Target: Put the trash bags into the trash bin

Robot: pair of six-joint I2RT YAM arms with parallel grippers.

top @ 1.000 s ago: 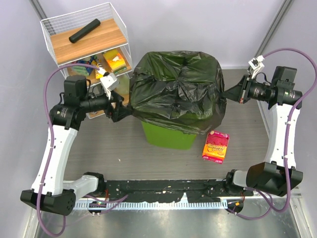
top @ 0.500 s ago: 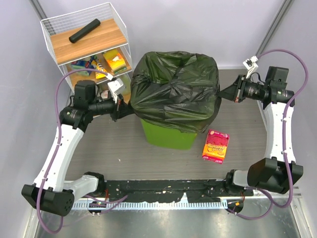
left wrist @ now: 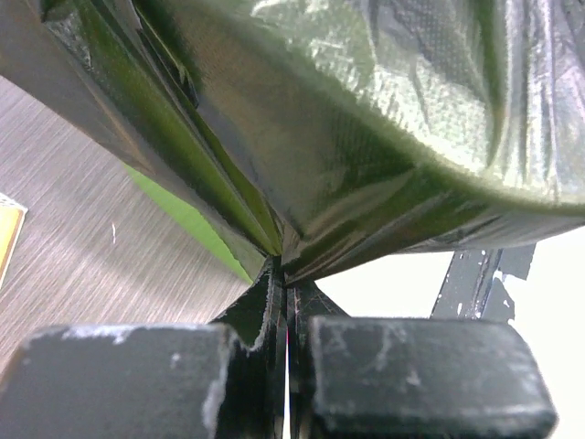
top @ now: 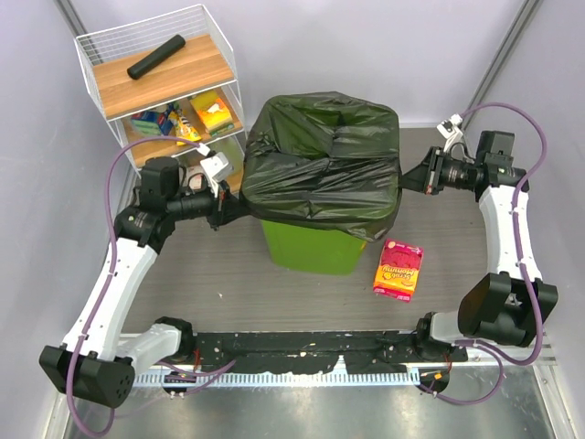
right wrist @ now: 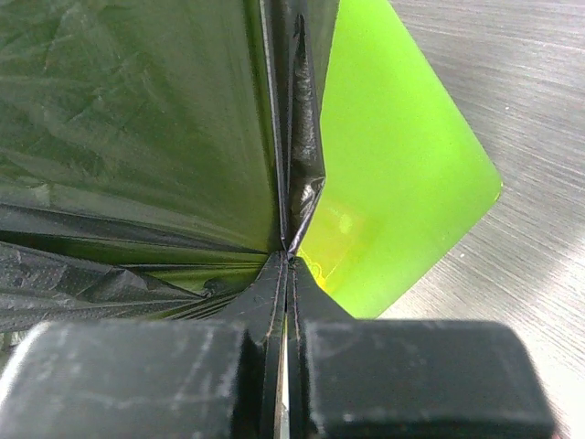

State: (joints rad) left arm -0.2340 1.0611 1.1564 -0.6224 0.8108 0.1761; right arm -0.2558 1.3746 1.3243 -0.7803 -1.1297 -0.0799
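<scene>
A glossy black trash bag (top: 324,160) is draped over the lime-green trash bin (top: 311,249) in the middle of the table, covering its rim and upper walls. My left gripper (top: 233,206) is shut on the bag's left edge; in the left wrist view the film (left wrist: 366,119) pinches into the closed fingertips (left wrist: 281,265), with green bin wall (left wrist: 183,215) behind. My right gripper (top: 409,176) is shut on the bag's right edge; the right wrist view shows the plastic (right wrist: 137,119) gathered at the fingertips (right wrist: 289,258) beside the bin's green side (right wrist: 402,174).
A white wire shelf (top: 160,78) stands at the back left, with a rolled black cylinder (top: 155,56) on its wooden top and colourful packets (top: 212,114) below. A red and orange snack packet (top: 398,269) lies on the table right of the bin.
My left gripper moved in to the bag's left edge and shut on it. My right gripper drew leftward toward the bin, and the bag now sits lower and tighter over the rim.
</scene>
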